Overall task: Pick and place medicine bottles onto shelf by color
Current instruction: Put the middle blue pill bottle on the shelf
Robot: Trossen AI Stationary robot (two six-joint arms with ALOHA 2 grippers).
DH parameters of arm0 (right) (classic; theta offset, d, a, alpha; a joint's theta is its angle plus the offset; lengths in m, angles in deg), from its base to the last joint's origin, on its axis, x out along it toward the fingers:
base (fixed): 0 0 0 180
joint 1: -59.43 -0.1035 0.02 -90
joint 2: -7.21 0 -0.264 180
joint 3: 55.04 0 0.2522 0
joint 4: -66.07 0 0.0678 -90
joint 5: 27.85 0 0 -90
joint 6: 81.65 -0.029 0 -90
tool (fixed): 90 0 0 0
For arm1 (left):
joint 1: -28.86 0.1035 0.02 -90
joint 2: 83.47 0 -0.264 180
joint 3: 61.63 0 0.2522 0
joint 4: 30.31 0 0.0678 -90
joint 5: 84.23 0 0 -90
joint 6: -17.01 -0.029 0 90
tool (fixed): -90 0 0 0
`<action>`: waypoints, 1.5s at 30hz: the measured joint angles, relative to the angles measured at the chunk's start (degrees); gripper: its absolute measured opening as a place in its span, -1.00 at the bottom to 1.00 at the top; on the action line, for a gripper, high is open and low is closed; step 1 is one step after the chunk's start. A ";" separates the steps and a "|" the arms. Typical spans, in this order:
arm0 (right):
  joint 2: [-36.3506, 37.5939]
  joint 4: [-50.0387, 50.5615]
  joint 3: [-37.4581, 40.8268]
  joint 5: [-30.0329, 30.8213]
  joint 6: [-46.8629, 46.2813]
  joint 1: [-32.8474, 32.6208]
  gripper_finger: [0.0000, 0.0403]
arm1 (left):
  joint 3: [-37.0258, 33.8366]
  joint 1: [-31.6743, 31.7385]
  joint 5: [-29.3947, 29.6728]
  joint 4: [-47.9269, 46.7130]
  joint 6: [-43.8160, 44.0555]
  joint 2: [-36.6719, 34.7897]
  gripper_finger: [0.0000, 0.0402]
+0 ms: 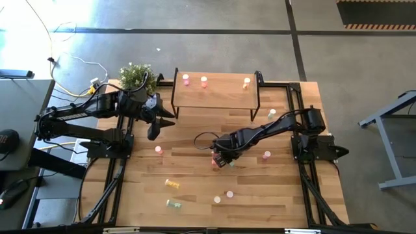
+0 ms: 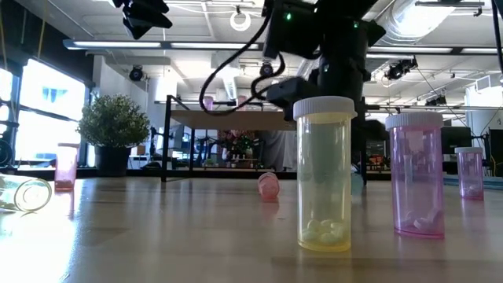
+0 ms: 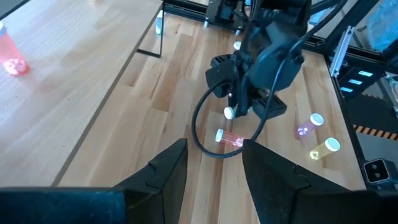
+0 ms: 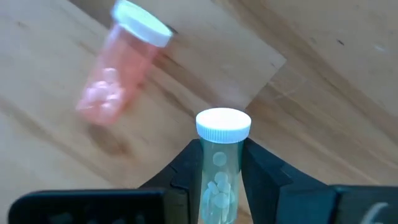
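Observation:
My right gripper point(image 4: 221, 163) is shut on a pale green medicine bottle point(image 4: 219, 180) with a white cap, near the table's middle point(image 1: 224, 158). A pink bottle point(image 4: 118, 68) lies on its side just beside it. The shelf point(image 1: 214, 97) stands at the far edge on black legs and carries two pink bottles point(image 1: 186, 79) and a yellow one point(image 1: 247, 82), all upright. My left gripper point(image 3: 214, 177) point(image 1: 156, 123) hangs open and empty above the table, left of the shelf. The low view hides the right gripper's fingers behind a yellow bottle point(image 2: 324, 177). My right gripper pinches the pale green bottle's body point(image 4: 217, 174) between its two fingers, just behind the white cap point(image 4: 222, 124). The fingers come steeply from above, one on each side, and the cap end sticks out past them. Whether the bottle is clear of the table I cannot tell.
Loose bottles stand or lie over the near half of the table: pink point(image 1: 158, 150), pink point(image 1: 267, 155), yellow lying point(image 1: 171, 184), green lying point(image 1: 174, 204), two near the front point(image 1: 224, 196). One more point(image 1: 272, 113) stands by the shelf's right leg. A potted plant point(image 1: 136, 77) sits at the far left.

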 joint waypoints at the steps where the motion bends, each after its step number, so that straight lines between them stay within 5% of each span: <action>1: 0.83 -0.03 0.00 0.37 -0.07 -0.04 -0.60 | 0.00 0.00 0.02 0.00 0.00 0.00 -0.29; 8: 8.40 -1.36 0.00 9.81 -1.42 -1.41 -0.61 | 0.00 0.00 0.02 0.00 0.00 0.00 -0.29; 17: 16.17 -7.06 0.00 35.16 -0.95 -3.62 -0.61 | 0.00 0.00 0.00 0.02 0.00 0.00 -0.29; 31: 17.17 -10.47 1.07 70.53 -1.37 -4.37 -0.61 | 0.00 -0.01 -0.02 0.03 -0.44 -0.01 -0.29; 45: 12.84 -14.88 4.31 85.03 -0.93 -0.79 -0.61 | 0.00 -0.02 -0.02 0.09 -0.46 -0.01 -0.29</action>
